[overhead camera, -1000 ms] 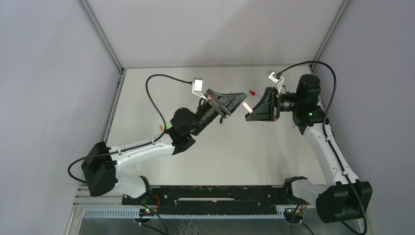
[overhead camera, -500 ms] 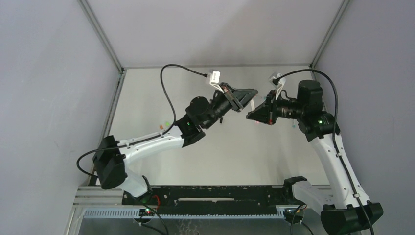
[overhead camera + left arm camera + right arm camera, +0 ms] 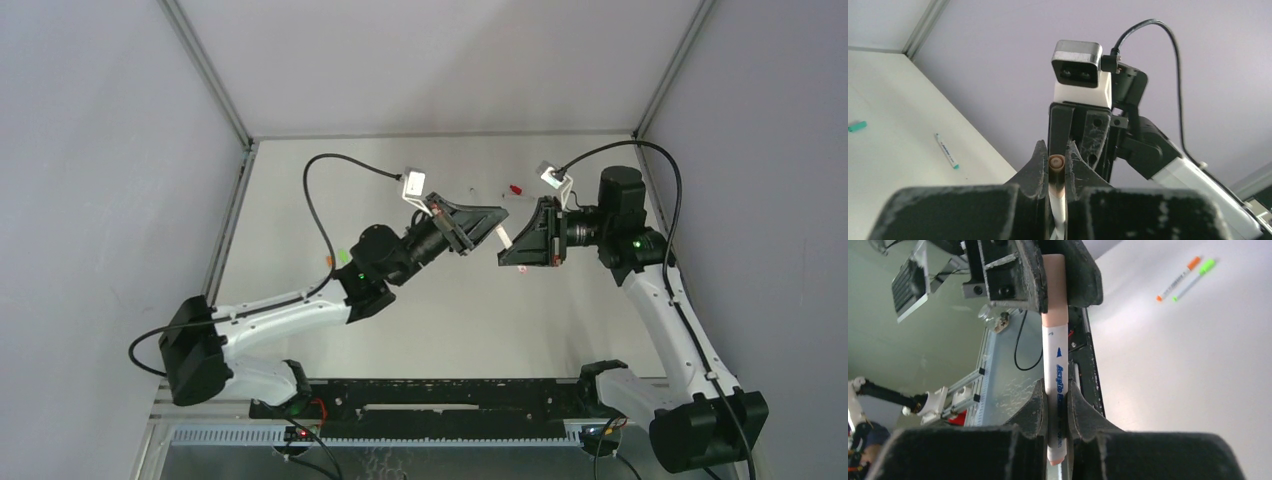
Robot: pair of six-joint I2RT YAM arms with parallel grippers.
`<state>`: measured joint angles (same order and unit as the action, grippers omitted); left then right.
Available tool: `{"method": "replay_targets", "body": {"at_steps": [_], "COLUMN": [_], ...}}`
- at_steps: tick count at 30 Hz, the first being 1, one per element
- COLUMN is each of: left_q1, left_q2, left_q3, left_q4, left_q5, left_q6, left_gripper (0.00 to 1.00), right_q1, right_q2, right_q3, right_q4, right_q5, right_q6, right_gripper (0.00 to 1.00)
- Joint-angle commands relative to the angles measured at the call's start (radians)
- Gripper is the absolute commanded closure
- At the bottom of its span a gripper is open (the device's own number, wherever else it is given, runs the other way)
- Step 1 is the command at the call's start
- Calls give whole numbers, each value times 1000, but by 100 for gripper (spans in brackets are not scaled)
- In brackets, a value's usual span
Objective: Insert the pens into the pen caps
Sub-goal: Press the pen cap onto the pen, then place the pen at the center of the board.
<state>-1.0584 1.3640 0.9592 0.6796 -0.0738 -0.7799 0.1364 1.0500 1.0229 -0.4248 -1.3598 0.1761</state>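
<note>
One pen (image 3: 1055, 357): left gripper (image 3: 1055, 148), right gripper (image 3: 1056, 388)

Left arm (image 3: 290, 308): white shells on the long links, bulky black housings at the joints.
Right arm (image 3: 678, 325): same white links and black joints, a small green light (image 3: 632, 240) on one upper joint.
Left gripper (image 3: 1054, 152): matte black, two wedge-shaped jaws, screw heads (image 3: 1008, 290) on its side plate.
Right gripper (image 3: 1054, 390): black, grainy finish, scuffed pale at the edges.
Wrist cameras (image 3: 413, 183): small white blocks, grey twin-lens face.
Cables (image 3: 1176, 60): thin, black, one looping from each camera.
</note>
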Motion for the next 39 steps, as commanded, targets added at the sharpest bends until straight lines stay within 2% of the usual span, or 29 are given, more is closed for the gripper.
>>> {"method": "replay_targets", "body": {"at_steps": [1,7,18,23,25,31,35,39], "left_q1": [-136,-110,-60,-58,-54,-49,-49,-49], "left_q2": [-23,-29,-184,-247,-275,-380,-414,-342], "left_q3": [-120,-87,-98,-134,-164,-312,-424,-473], "left_q4": [-278,-190,-179,-156,-152,-41,153,368], "left_q5": [407,362,125,77,77,76,76,99], "left_q6": [-2,-63,-72,-28,3,153,242,302], "left_gripper": [100,98,60,38,33,30,26,26], "right_q1": [-78,46,85,92,92,78,74,75], "right_q2": [11,-17,-13,-7,-8,-4,4,15], "right_q3": [30,29,-21,-21,-21,-22,-21,-29], "right_q4": [400,111,60,13,-15,-62,-59,-41], "right_q5": [40,66,83,76,59,-18,-52,-80], "right_q6": [69,-273,-392,-451,-495,-551,-537,-508], "right_gripper": [100,100,100,100,100,100,100,100]}}
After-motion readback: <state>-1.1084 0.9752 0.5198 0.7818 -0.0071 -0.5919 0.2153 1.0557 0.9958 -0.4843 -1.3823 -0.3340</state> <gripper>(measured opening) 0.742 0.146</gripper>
